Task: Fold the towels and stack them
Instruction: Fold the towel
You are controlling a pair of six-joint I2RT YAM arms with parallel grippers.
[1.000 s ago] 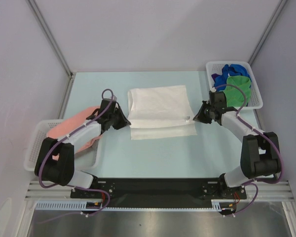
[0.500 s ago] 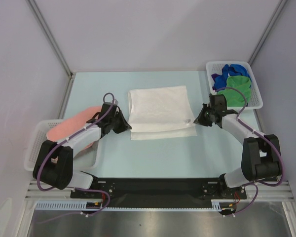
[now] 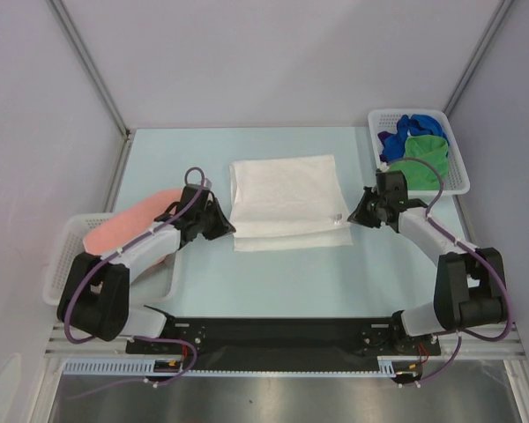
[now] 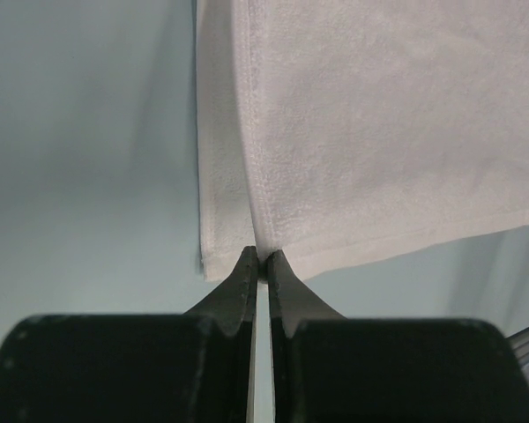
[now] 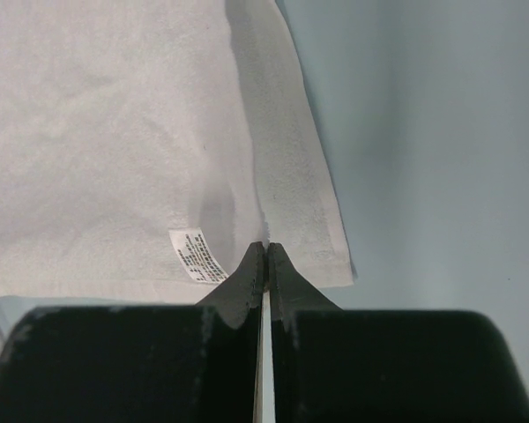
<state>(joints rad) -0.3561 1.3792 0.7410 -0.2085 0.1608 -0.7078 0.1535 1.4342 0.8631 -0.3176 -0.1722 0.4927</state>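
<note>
Top external view: the white towel (image 3: 282, 189) lies flat mid-table, long axis running 9 to 3 o'clock, its upper layer stopping short of the 6 o'clock edge. The left gripper (image 4: 262, 257) pinches the 7 o'clock corner hem. The right gripper (image 5: 264, 248) is closed on the 5 o'clock corner beside the tag (image 5: 198, 256). At 9 o'clock the left arm (image 3: 150, 242) partly hides the pink towel (image 3: 128, 225).

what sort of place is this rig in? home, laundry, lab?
Most likely a lab test cell, not a home. Plain grey panel walls enclose a bare pale table, the arms are bolted to a black rail, and white lattice baskets flank one white towel.
</note>
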